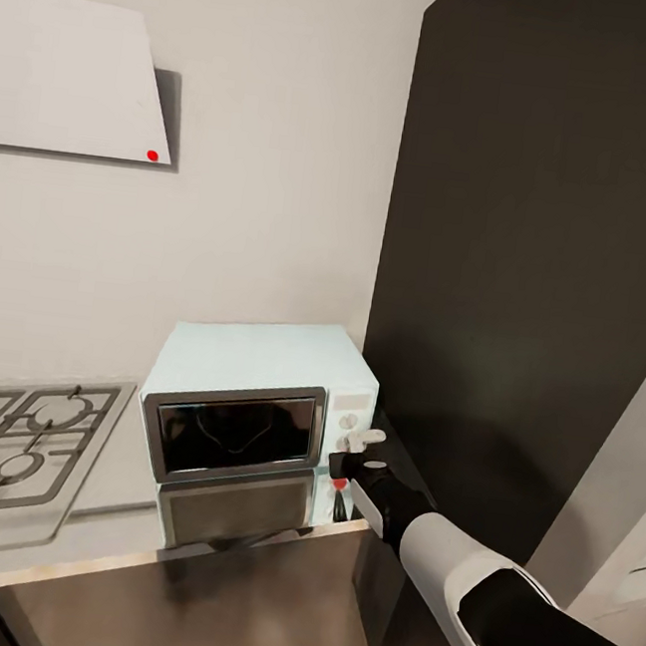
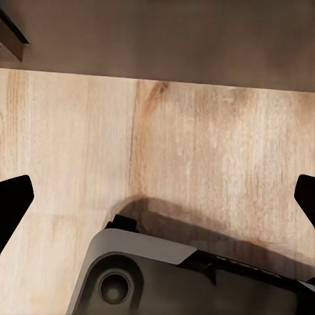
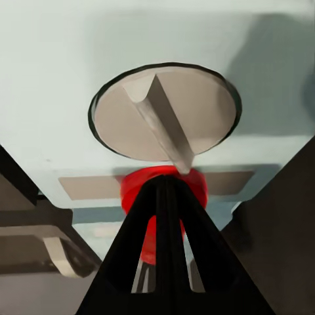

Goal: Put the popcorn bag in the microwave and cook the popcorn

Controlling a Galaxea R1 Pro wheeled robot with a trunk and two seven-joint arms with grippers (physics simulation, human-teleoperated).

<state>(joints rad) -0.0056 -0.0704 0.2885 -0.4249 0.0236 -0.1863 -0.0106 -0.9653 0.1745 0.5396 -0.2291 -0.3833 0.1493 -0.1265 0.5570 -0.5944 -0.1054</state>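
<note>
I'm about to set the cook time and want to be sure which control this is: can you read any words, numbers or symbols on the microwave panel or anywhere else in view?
No legible text anywhere.
Microwave side panel: a pale rectangular patch above the knobs, too blurred to read.
Knob in front of the right end effector: plain dial, no numbers or tick marks visible.
Red button beneath it: unmarked.
Hood: a red dot, no lettering.

You are looking at a pale mint-white microwave (image 1: 259, 356) with a dark glass door (image 1: 235, 433) and grey frame. Its knob (image 3: 164, 111) is showing beige-grey above a red button (image 3: 134, 190). The hood (image 1: 75, 74) is white with a red dot; the tall cabinet (image 1: 543, 238) is glossy black.
</note>
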